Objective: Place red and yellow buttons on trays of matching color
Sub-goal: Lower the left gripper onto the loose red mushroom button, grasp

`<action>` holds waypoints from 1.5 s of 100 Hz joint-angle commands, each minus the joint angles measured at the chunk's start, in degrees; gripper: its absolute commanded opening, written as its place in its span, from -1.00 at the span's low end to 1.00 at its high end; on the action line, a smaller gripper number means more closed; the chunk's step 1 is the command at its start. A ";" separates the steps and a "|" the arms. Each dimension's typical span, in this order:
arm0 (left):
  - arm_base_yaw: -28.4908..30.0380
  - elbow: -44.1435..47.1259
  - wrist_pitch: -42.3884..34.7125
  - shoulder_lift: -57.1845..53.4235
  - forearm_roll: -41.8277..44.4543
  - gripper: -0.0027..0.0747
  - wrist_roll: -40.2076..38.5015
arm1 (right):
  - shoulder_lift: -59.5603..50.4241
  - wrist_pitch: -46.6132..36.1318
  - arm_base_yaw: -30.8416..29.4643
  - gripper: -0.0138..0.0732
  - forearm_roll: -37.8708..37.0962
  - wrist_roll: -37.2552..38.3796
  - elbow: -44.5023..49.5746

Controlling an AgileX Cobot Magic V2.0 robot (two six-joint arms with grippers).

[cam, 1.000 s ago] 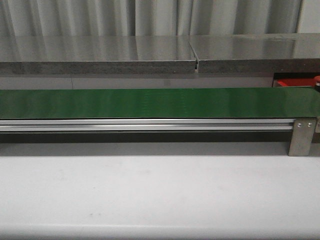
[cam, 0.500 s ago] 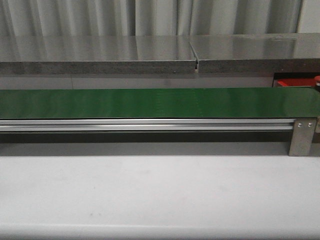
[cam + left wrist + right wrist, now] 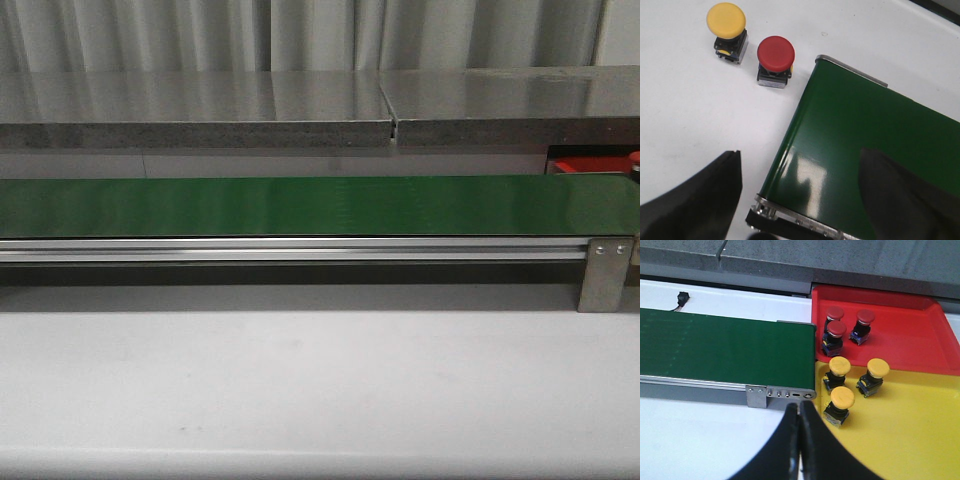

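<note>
In the left wrist view a yellow button [image 3: 726,22] and a red button [image 3: 775,55] stand upright on the white table beside the end of the green belt [image 3: 865,135]. My left gripper [image 3: 800,195] is open and empty, above the belt's end, short of both buttons. In the right wrist view the red tray [image 3: 905,335] holds three red buttons [image 3: 836,330]. The yellow tray [image 3: 905,435] beside it holds three yellow buttons [image 3: 842,397]. My right gripper [image 3: 800,412] is shut and empty, above the table near the yellow tray's edge. The front view shows only a sliver of the red tray [image 3: 590,165].
The long green belt [image 3: 300,205] runs across the front view on a metal rail [image 3: 300,250], with a bracket [image 3: 603,272] at its right end. A grey shelf [image 3: 200,110] stands behind it. A small black cable plug [image 3: 682,297] lies on the table beyond the belt.
</note>
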 commanded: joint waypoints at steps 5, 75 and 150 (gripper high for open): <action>0.19 -5.81 -1.22 1.98 -1.40 0.34 -2.13 | 0.16 -3.75 -0.16 -0.85 0.16 -0.72 -1.29; 0.19 -26.35 6.27 21.85 2.84 0.34 -15.16 | 0.16 -3.75 -0.16 -0.85 0.16 -0.72 -1.29; 0.19 -26.39 -1.80 25.83 -0.78 0.34 -16.69 | 0.16 -3.75 -0.16 -0.85 0.16 -0.72 -1.29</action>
